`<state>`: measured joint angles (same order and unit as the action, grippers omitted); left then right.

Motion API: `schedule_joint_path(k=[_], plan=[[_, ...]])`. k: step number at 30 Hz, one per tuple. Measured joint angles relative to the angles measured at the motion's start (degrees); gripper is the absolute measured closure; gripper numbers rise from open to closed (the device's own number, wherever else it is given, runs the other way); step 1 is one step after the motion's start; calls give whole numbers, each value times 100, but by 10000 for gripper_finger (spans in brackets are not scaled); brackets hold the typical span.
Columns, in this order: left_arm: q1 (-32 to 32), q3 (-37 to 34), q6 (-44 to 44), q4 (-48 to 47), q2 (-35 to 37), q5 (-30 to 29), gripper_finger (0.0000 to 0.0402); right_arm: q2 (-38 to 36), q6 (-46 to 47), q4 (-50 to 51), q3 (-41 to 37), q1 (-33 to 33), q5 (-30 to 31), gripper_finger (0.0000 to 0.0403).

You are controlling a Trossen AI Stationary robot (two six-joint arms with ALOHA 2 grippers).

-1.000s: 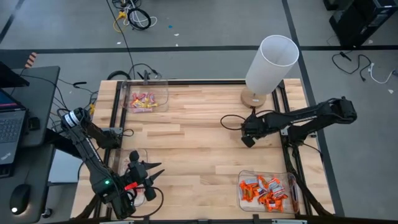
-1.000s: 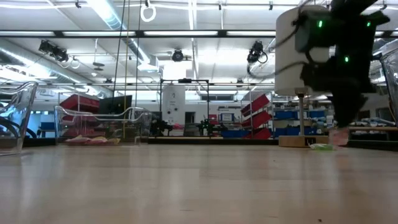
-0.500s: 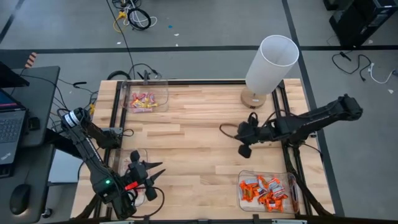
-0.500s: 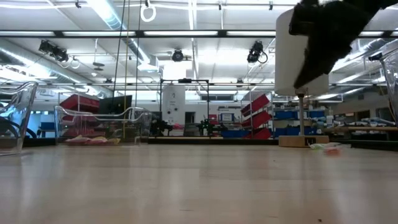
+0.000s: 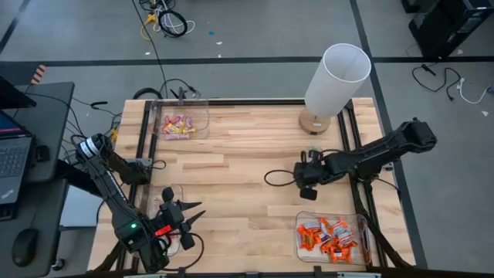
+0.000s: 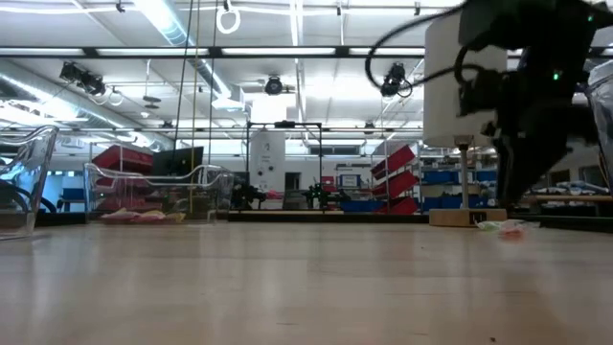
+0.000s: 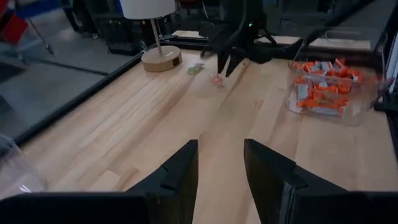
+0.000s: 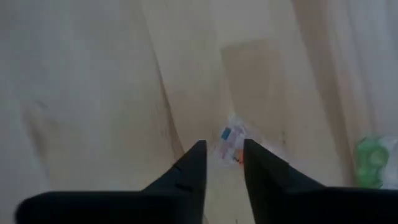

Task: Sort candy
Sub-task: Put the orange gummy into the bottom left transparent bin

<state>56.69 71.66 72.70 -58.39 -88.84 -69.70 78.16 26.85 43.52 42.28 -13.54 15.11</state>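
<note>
Two loose candies lie flat on the wooden table near the lamp. One is pink and orange (image 8: 231, 140) (image 7: 217, 80), the other green (image 8: 373, 160) (image 7: 196, 69). My right gripper (image 8: 222, 148) (image 5: 306, 191) points down just over the pink one. It is open, with the sweet showing just past its fingertips and nothing between them. My left gripper (image 7: 221, 168) (image 5: 189, 212) hangs open at the near left, holding nothing, beside a clear bin (image 5: 171, 199).
A clear bin of pink candy (image 5: 179, 123) stands at the far left. A clear bin of orange candy (image 5: 332, 235) (image 7: 323, 84) stands at the near right. A white lamp (image 5: 333, 77) rises at the far right. Bare wood (image 5: 239, 177) stretches across the middle.
My right gripper has swung from beside the lamp's base toward the table's near edge. It rolled about its wrist, rose off the table on the way and now points down again. The green candy has stayed where it lay.
</note>
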Motion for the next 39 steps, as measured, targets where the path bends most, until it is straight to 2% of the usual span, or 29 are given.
schedule_joint_path(k=[8, 14, 19, 25, 26, 31, 39], plan=[[-29, 0, -515, -55, 0, -15, 270, 930, 496, -3, 0, 316, -153, 243], [-46, 0, -506, -230, 0, -21, 270, 1052, 464, -25, 22, 571, -344, 232], [-46, 0, -504, -282, 0, -39, 270, 952, 418, -37, -6, 708, -353, 273], [-46, 0, -502, -280, 0, -93, 270, 1068, 263, -91, 4, 811, -337, 384], [-46, 0, -500, -275, 0, -93, 270, 1068, 198, -94, 4, 811, -350, 393], [-46, 0, -464, -206, 0, -92, 270, 987, 167, -177, 3, 787, -331, 400], [-46, 0, -456, -75, 0, -84, 270, 397, 40, -398, 315, 445, 159, 403]])
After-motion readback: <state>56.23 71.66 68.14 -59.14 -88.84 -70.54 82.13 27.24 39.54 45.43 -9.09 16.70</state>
